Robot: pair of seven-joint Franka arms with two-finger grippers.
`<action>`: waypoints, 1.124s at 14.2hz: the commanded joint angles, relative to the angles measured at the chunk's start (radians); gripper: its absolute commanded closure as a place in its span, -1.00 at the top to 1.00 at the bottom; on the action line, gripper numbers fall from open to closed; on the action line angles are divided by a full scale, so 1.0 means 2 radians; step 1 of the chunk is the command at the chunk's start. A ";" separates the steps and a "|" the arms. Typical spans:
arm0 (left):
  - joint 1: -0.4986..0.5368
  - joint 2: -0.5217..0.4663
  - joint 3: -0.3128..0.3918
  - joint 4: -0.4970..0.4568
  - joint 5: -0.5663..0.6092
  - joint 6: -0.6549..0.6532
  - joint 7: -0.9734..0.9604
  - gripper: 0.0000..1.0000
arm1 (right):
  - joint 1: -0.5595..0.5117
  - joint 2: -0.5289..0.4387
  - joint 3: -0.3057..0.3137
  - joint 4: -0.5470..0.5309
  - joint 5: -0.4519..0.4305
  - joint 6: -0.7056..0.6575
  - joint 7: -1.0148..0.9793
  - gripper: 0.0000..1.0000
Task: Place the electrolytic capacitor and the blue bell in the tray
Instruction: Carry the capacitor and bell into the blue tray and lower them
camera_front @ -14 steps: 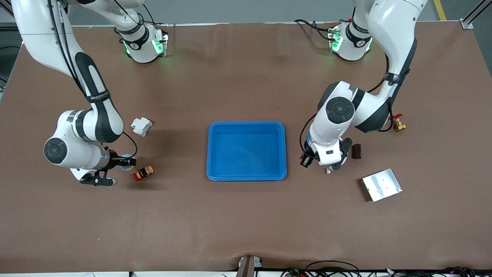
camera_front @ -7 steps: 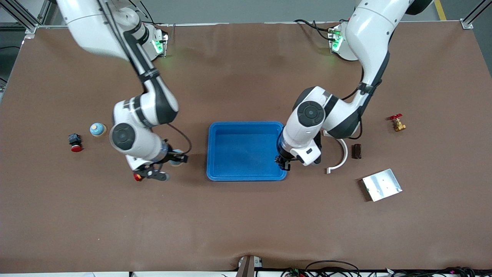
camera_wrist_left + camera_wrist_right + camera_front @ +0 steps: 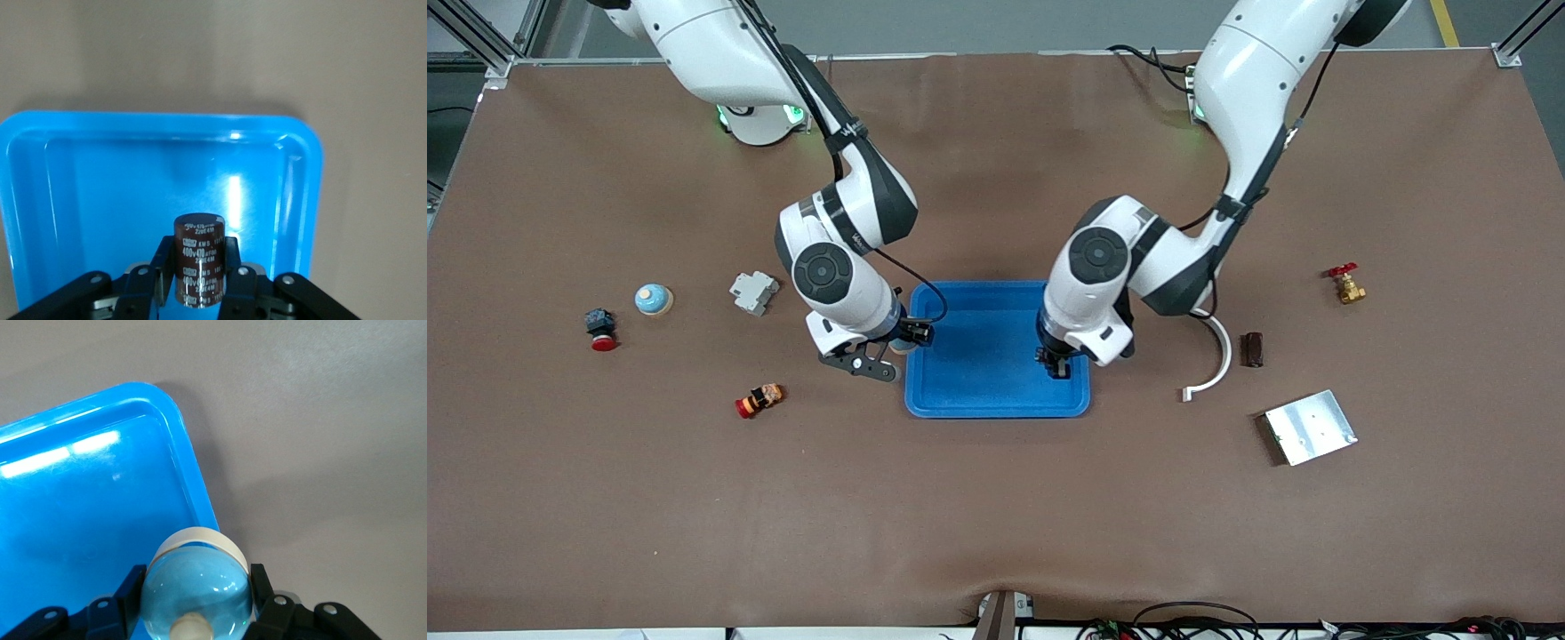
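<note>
Gripped sideways in the left end effector point(image 3: 192, 287), the electrolytic capacitor point(image 3: 198, 259) hangs over the tray point(image 3: 996, 404), inside the rim at the left arm's end. The blue bell point(image 3: 197, 587), clamped in the right end effector point(image 3: 193, 603), hangs over the rim at the right arm's end, so it likely needs carrying farther in before release.

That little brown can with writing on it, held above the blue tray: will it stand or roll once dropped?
The electrolytic capacitor is a smooth cylinder, so it probably rolls if it lands sideways. The left gripper holds it sideways, so it is unlikely to stand. The tray rim should stop it.
</note>
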 commanded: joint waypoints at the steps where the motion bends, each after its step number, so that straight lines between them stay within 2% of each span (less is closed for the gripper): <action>1: -0.022 0.013 0.005 0.007 0.029 -0.006 -0.051 -1.00 | 0.020 0.016 -0.006 0.003 0.018 0.020 0.009 -0.66; 5: -0.040 0.017 0.006 -0.012 0.035 -0.006 -0.066 -1.00 | 0.025 0.025 -0.006 0.003 0.019 0.020 0.009 -0.66; 10: -0.047 0.016 0.005 -0.051 0.091 -0.004 -0.066 -1.00 | 0.039 0.042 -0.006 0.001 0.020 0.038 0.010 -0.68; 16: -0.043 0.017 0.005 -0.063 0.095 0.023 -0.065 -1.00 | 0.049 0.042 -0.006 -0.017 0.020 0.052 0.014 -0.68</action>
